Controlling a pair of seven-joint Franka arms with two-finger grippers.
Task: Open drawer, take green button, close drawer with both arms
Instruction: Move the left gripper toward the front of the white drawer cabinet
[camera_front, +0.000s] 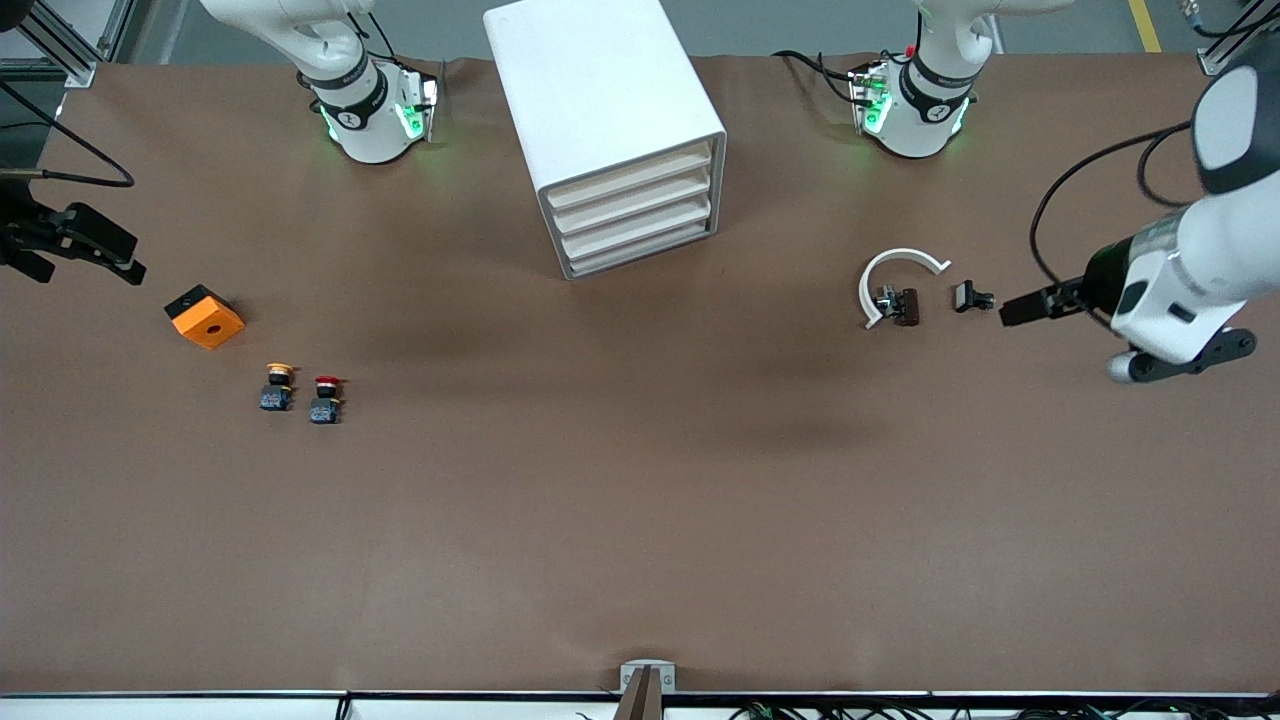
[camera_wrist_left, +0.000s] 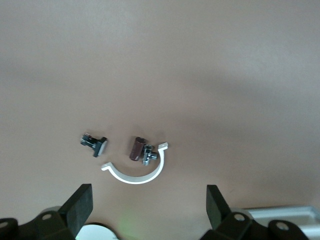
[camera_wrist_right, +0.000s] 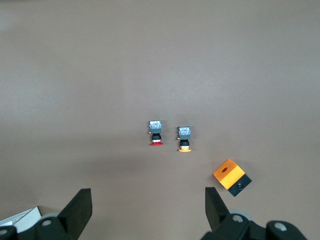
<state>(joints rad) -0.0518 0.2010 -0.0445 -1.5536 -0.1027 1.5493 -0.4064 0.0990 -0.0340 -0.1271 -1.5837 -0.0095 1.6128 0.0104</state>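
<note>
The white cabinet stands between the two arm bases, with four cream-fronted drawers all pushed in. The drawer is the third from the top. The button is hidden from every view. My left gripper hangs open and empty over the table at the left arm's end, beside a small black part; in the left wrist view its fingers stand wide apart. At the right arm's end my right gripper is up over the table, open and empty, and its wrist view shows the fingers spread.
A white C-shaped ring and a brown cylinder piece lie near the left gripper. An orange block, a yellow-capped button and a red-capped button lie at the right arm's end.
</note>
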